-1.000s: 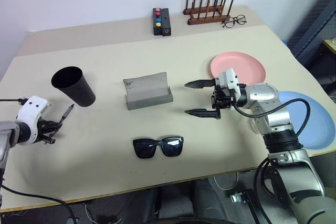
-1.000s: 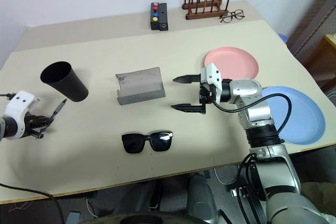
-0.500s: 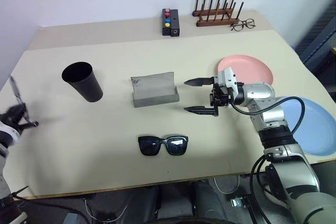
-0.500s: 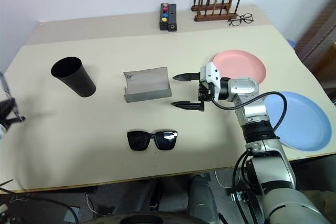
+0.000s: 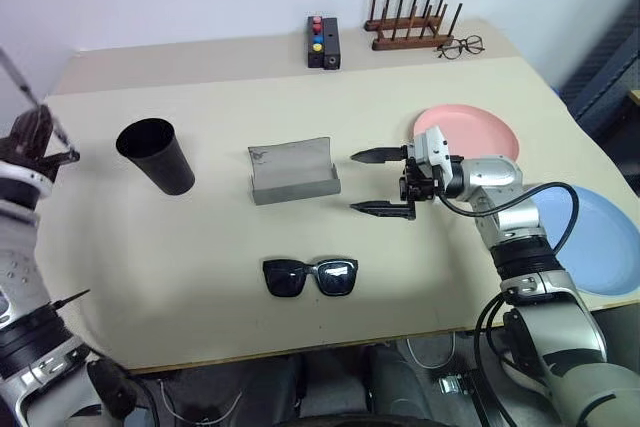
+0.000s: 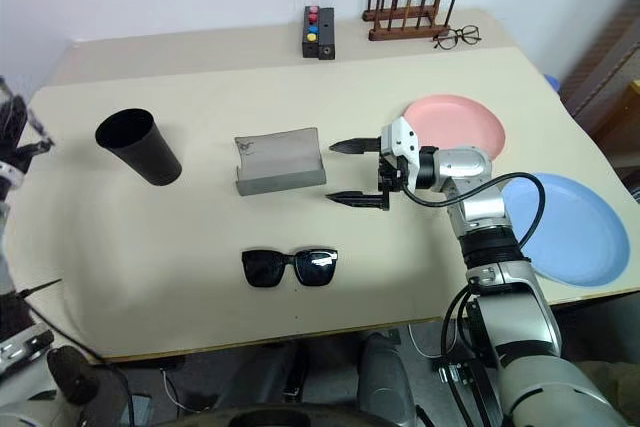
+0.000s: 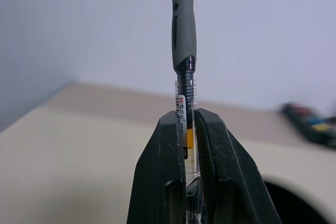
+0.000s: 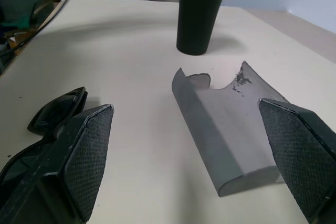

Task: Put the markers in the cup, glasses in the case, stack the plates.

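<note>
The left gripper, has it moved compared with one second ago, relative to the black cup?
Yes. The left gripper, shut on a marker, has risen from below the cup to level with its rim, left of it.

My table (image 5: pixel 200 247) is a beige top. On it the black cup (image 5: pixel 155 155) stands upright near my left, with the open grey case (image 5: pixel 292 172) to its right. The black sunglasses (image 5: pixel 310 276) lie nearer me, in front of the case. The pink plate (image 5: pixel 475 129) and the blue plate (image 5: pixel 600 247) lie apart on my right. At the far edge sit a black box with coloured buttons (image 5: pixel 322 41), a wooden peg rack (image 5: pixel 412 25) and wire-framed spectacles (image 5: pixel 461 46).
</note>
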You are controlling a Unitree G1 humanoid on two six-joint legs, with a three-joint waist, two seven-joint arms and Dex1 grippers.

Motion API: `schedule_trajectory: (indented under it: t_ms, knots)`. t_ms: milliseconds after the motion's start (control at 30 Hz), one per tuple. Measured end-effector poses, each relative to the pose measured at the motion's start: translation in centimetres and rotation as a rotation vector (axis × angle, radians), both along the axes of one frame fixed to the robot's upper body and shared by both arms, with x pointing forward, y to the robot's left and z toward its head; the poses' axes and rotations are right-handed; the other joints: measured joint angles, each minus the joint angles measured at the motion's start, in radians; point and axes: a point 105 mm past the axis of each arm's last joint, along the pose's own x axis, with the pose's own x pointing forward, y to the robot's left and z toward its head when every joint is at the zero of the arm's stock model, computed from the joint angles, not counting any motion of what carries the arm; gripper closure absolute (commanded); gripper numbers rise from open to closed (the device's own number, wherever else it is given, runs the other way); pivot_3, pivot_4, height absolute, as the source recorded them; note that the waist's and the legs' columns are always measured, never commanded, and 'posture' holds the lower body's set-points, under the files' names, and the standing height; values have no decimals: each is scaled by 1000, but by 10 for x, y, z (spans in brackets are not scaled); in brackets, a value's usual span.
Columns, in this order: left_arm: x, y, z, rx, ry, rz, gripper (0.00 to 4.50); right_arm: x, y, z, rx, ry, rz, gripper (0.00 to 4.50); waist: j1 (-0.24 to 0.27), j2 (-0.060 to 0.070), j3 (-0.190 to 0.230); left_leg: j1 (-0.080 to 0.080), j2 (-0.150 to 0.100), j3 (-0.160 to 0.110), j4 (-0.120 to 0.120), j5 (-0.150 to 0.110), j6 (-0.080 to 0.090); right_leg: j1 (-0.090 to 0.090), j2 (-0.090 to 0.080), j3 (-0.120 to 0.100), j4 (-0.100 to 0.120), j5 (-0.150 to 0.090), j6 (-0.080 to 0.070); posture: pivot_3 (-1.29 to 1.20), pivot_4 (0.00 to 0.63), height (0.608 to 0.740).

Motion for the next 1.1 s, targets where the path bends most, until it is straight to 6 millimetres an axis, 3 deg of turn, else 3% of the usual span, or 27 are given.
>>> schedule_trajectory:
  t_ms: [233, 400, 667, 1100]
  knots:
    - [17, -32, 11, 46, -38, -126, 4471, 1, 1, 14, 42, 3, -13, 0, 0, 0, 0, 0, 0, 0, 1, 0, 0, 0, 1, 0, 0, 0, 0, 0, 150, 740]
    - [21, -34, 10, 49, -44, -136, 4471, 3, 8, 38, 129, -33, -20, 0, 1, 0, 0, 0, 1, 0, 0, 0, 0, 0, 1, 0, 0, 0, 0, 0, 150, 740]
    - [24, -33, 7, 47, -48, -125, 4471, 1, 25, 56, 199, -64, 14, 0, 2, 0, 0, 0, 0, 0, 1, 0, 0, 0, 1, 0, 0, 0, 0, 0, 150, 740]
    - [26, -37, 0, 78, -44, -115, 4471, 2, 23, 56, 221, -67, 35, 0, 1, 0, 0, 0, 0, 0, 1, 0, 0, 0, 1, 0, 0, 0, 0, 0, 150, 740]
